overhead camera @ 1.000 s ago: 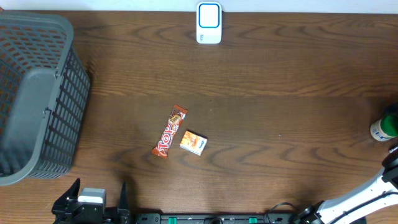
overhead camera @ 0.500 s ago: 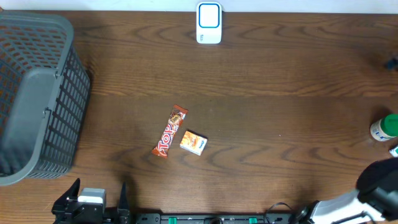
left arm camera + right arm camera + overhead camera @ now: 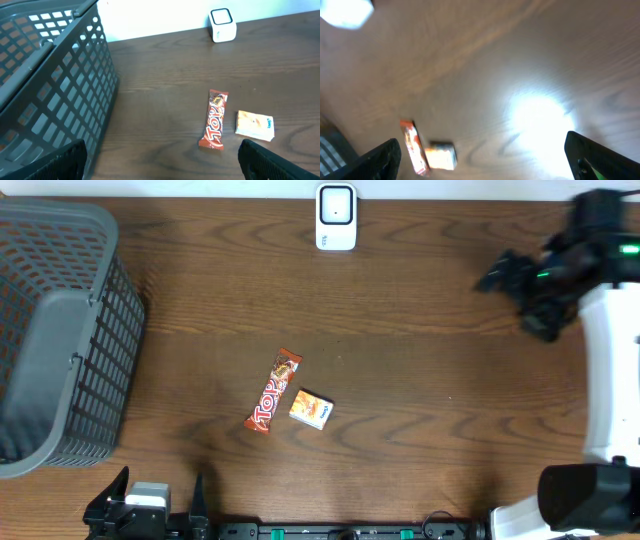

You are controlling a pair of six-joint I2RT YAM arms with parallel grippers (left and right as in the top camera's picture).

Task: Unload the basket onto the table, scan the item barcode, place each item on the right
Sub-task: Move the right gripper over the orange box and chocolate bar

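Two items lie side by side mid-table: a red candy bar (image 3: 274,391) and a small orange-and-white box (image 3: 311,409). No barcode shows on either. The white scanner (image 3: 336,217) stands at the far edge. My left gripper (image 3: 160,488) rests open at the near left edge; its wrist view has the candy bar (image 3: 215,120) and box (image 3: 255,125) ahead, to the right. My right gripper (image 3: 515,298) hovers open above the table's far right, holding nothing. Its blurred wrist view shows the candy bar (image 3: 414,147), box (image 3: 441,156) and scanner (image 3: 347,12).
A large grey mesh basket (image 3: 60,330) fills the left side of the table and looms close on the left in the left wrist view, basket (image 3: 50,75). The right arm's white link (image 3: 610,370) stretches along the right edge.
The right arm has swung up from the near right corner to above the far right of the table, now covering the green-capped bottle. The left arm and both items have not moved.
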